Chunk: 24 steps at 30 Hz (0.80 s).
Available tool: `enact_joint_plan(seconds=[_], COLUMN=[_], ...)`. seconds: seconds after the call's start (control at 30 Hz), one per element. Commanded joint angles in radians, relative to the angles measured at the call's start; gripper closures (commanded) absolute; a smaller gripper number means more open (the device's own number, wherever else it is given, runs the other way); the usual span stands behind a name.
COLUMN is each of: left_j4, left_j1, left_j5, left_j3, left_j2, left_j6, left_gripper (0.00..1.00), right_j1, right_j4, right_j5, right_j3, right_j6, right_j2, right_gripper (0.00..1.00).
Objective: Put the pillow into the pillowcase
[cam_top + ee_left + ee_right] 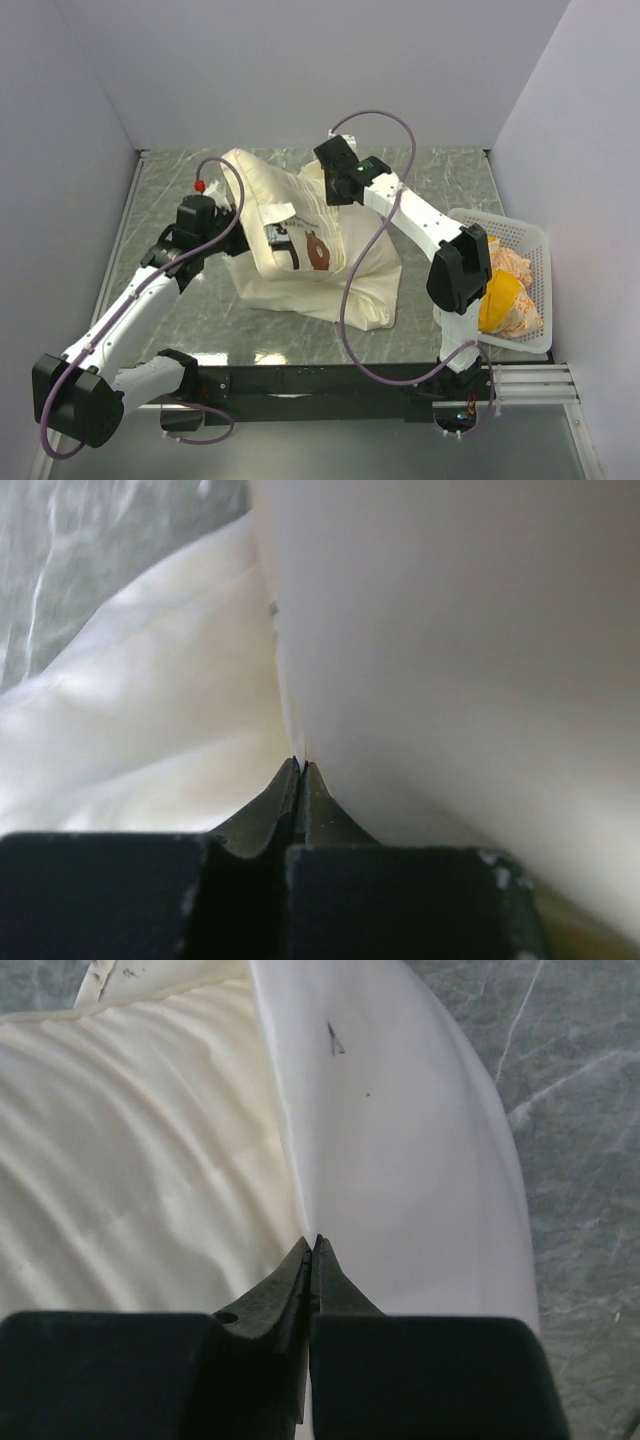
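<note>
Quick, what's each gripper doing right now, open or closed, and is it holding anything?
Left gripper: closed, pinching a fold of the pillowcase.
Right gripper: closed, pinching the pillowcase's fabric too.

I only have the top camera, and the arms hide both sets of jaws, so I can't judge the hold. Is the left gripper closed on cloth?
Observer: Yes. Its wrist view shows the left gripper with jaws shut on the pillowcase edge.
Operator: And the right?
Observer: The right gripper is shut too, a fold of that cloth running into its tips.
Operator: Anything printed there?
Observer: Only a small black mark above the tips.
</note>
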Motion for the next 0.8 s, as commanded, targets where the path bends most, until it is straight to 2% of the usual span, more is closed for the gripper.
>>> enact_joint_plan(seconds=[0.0,0.1,0.23,0.33,0.47,0.53,0.77], left_j4=[-0.01,-0.05,-0.105,-0.111,-0.123,-0.149,-0.235], left_j1=[0.003,0.005,0.006,0.006,0.006,0.009,0.086], left_j5=[-0.017,-0.025,-0.027,0.004,0.022,-0.016,-0.068], left_j3=[0.276,0.452,0.64,0.721,0.773,0.822,1.072], left_j2=[-0.009,0.04,0.142,0.186,0.18,0.163,0.195], left_j6=[0.029,0.031,0.024,0.014,0.017,0.04,0.075], left_gripper=[0.99,0.99,0.99,0.99,0.99,0.99,0.99], right_j1=[0.003,0.051,0.169,0.161,0.069,0.043,0.117], right_j4=[-0.086,-0.126,-0.193,-0.198,-0.198,-0.175,-0.156], right_j5=[-0.079,-0.202,-0.222,-0.239,-0.271,-0.297,-0.348], right_j3=[0.127,0.224,0.401,0.449,0.451,0.411,0.411], right_j6=[-0.017,-0.007,-0.003,0.008,0.035,0.043,0.06], right_j2=[-0.153,-0.227,-0.265,-0.301,-0.33,-0.344,-0.377], right_gripper=[1.0,1.0,1.0,1.0,1.0,1.0,1.0])
